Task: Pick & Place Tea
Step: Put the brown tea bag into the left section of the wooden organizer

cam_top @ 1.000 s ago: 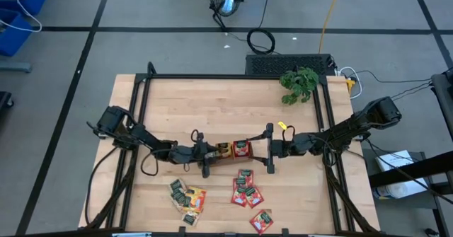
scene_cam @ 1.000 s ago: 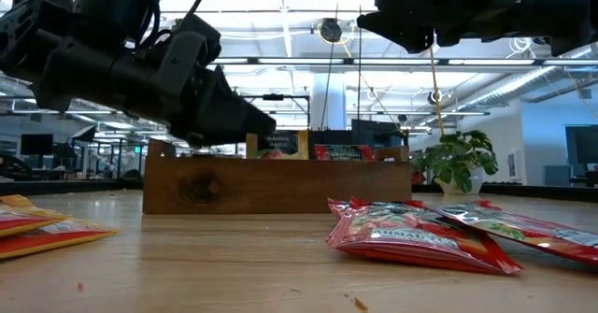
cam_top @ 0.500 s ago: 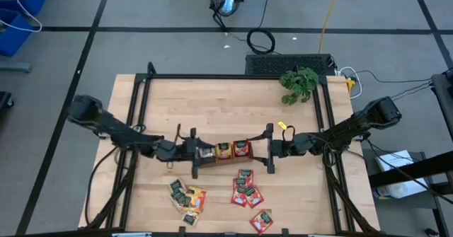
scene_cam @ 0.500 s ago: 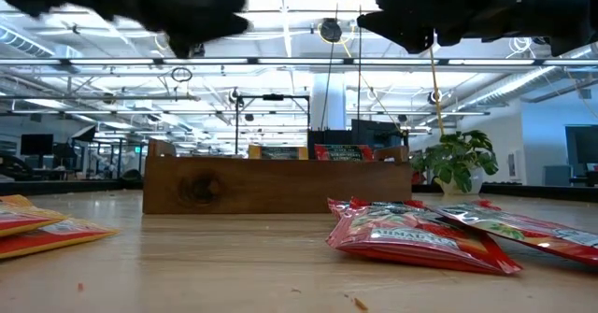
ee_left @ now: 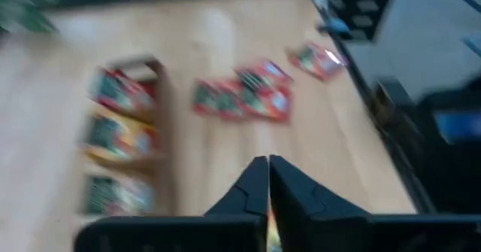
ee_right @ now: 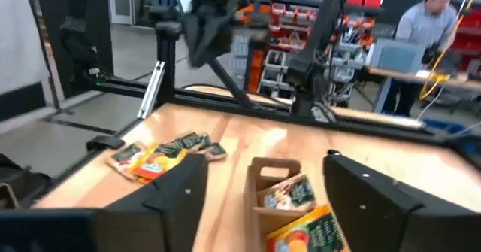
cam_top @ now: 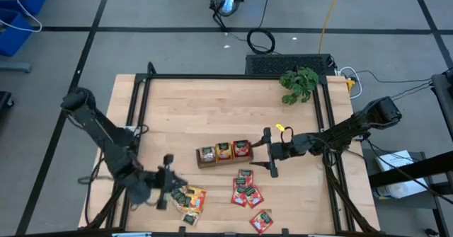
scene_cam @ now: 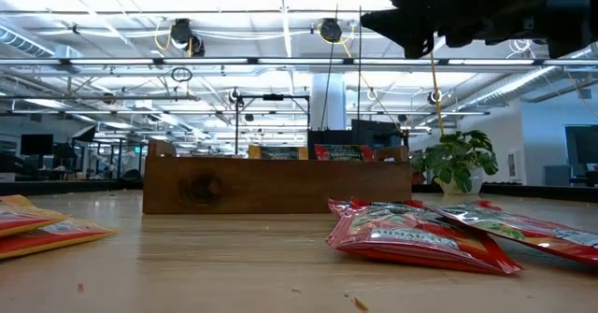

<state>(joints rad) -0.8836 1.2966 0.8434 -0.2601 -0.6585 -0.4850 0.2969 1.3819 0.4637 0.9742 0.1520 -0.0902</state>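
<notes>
The left gripper (cam_top: 164, 181) hung shut and empty beside the mixed tea packets (cam_top: 187, 199) — it needed to reopen before descending squarely. The right gripper (cam_top: 270, 151) waited open by the tray (cam_top: 207, 163) — three packets inside.

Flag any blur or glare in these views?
Left wrist view: heavy motion blur, the red square sachets smeared, the left gripper sharper. Right wrist view: mild softness. Low view: bright ceiling lights glaring, the long brown wooden tray in shade. High view: sharp and even except for the motion-blurred left arm.
</notes>
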